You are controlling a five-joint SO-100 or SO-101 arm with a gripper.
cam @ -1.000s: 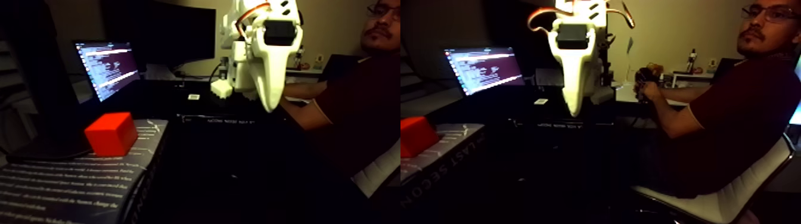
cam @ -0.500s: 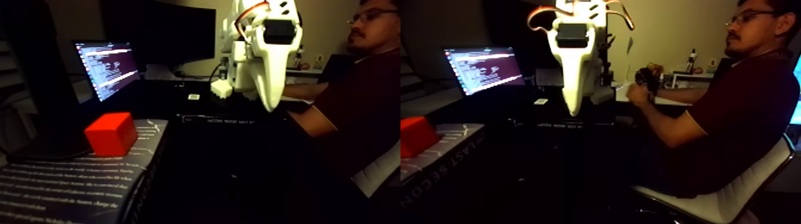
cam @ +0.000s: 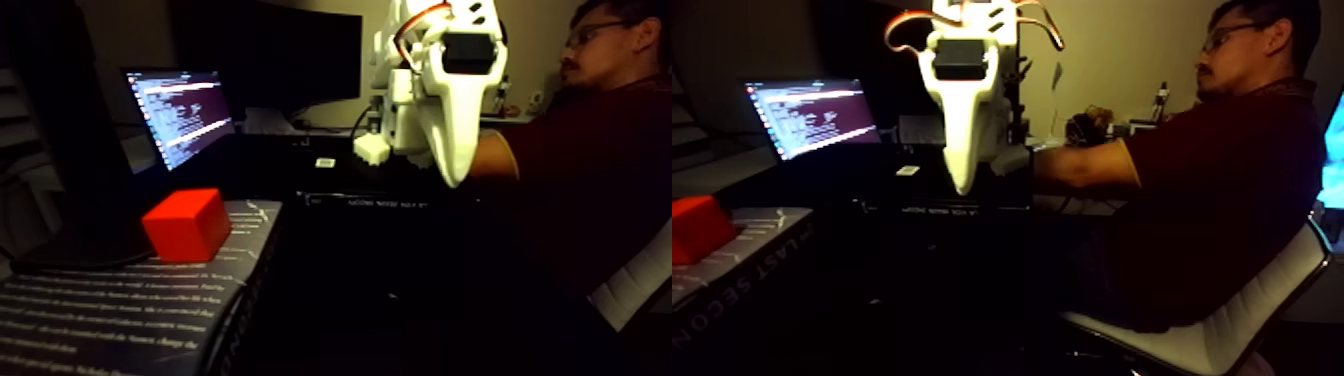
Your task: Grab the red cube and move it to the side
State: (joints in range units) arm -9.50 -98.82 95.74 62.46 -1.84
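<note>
The red cube (cam: pixel 187 224) rests on the cover of a dark book (cam: pixel 120 300) at the left of the picture's left half. It shows again, cut by the edge, in the right half (cam: pixel 700 228). My white gripper (cam: pixel 455 182) hangs point-down in the air, well to the right of the cube and above its level, touching nothing. In the right half the gripper (cam: pixel 963 188) appears as one narrow tapered point. Its jaws look shut, with nothing between them.
A lit laptop screen (cam: pixel 180 112) stands behind the cube, with a dark monitor (cam: pixel 270 55) further back. A person in a dark shirt (cam: pixel 1220 200) sits on a white chair (cam: pixel 1200 340) at the right, arm stretched toward the desk. The table surface is very dark.
The person has leaned forward and turned toward the desk, arm reaching further. The gripper and the red cube have not moved.
</note>
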